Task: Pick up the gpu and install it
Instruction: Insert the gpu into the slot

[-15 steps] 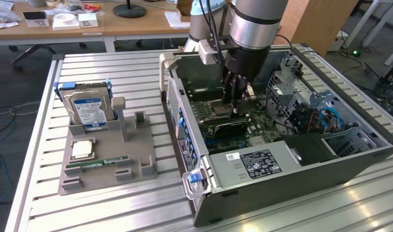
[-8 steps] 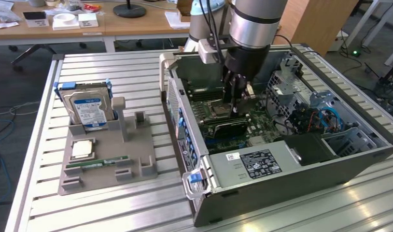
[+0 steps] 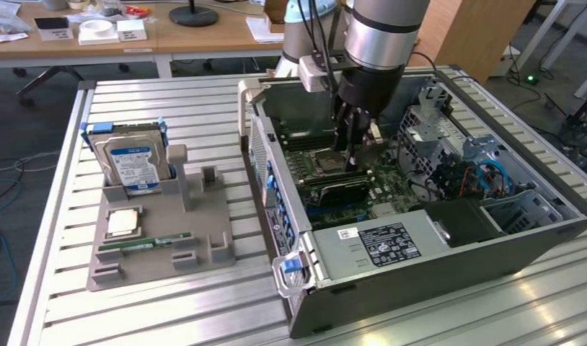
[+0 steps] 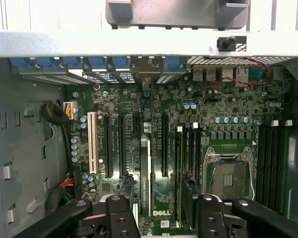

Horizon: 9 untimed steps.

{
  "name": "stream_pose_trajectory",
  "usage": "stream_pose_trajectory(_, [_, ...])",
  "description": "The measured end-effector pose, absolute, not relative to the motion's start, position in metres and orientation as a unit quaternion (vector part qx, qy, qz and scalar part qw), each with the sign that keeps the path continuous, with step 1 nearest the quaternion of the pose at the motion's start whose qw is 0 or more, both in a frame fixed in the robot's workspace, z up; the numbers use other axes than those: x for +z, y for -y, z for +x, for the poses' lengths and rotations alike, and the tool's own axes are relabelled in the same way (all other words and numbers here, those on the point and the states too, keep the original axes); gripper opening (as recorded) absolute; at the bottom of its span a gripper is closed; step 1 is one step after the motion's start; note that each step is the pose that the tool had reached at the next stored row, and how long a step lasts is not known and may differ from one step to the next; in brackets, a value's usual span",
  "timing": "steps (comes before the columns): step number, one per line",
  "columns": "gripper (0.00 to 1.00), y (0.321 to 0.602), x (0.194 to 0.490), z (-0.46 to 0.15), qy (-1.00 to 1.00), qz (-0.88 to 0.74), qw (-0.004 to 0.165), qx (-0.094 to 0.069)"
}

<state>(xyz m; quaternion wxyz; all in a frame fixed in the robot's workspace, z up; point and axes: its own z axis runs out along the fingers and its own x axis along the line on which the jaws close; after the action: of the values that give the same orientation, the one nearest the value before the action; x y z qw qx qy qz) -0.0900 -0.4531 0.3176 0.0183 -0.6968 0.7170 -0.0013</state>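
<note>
Here we saw the gripper [image 3: 357, 164] lowered inside the open computer case [image 3: 524, 234], which lay on its side on the slatted metal table [image 3: 178, 108]. Its jaws stood wide apart and released, clasping nothing. In the wrist view the gpu [image 4: 144, 166] appeared edge-on, a thin card standing upright on the motherboard [image 4: 223, 114] between the two dark fingers [image 4: 125, 191], with a gap on either side as far as we could tell. It sat among the long black expansion slots, beside the white slot [image 4: 93, 144] and well apart from the processor socket [image 4: 228, 173]. At the exterior view's left, a grey holder tray [image 3: 144, 270] rested on the table beside the case, carrying a hard drive [image 3: 132, 162] with a blue-white label, a square chip [image 3: 123, 222] and a narrow green memory stick [image 3: 144, 242].
</note>
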Motion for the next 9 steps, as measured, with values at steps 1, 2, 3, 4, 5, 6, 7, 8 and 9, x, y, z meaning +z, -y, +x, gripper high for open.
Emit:
stream_pose_trajectory(1, [0.51, 0.4531, 0.3176, -0.0900, -0.717, -0.697, 0.018, -0.001])
stream_pose_trajectory(2, [0.51, 0.4531, 0.3176, -0.0900, -0.717, -0.697, 0.018, -0.001])
stream_pose_trajectory(3, [0.51, 0.4531, 0.3176, -0.0900, -0.717, -0.697, 0.018, -0.001])
stream_pose_trajectory(4, [0.51, 0.4531, 0.3176, -0.0899, -0.717, -0.697, 0.018, -0.001])
stream_pose_trajectory(5, [0.51, 0.4531, 0.3176, -0.0899, -0.717, -0.697, 0.018, -0.001])
stream_pose_trajectory(6, [0.51, 0.4531, 0.3176, -0.0894, -0.717, -0.697, 0.018, -0.001])
stream_pose_trajectory(7, [0.51, 0.4530, 0.3175, -0.0884, -0.717, -0.697, 0.018, -0.001])
stream_pose_trajectory(8, [0.51, 0.4530, 0.3175, -0.0868, -0.717, -0.697, 0.018, -0.001])
stream_pose_trajectory(9, [0.51, 0.4531, 0.3176, -0.0853, -0.717, -0.697, 0.018, -0.001])
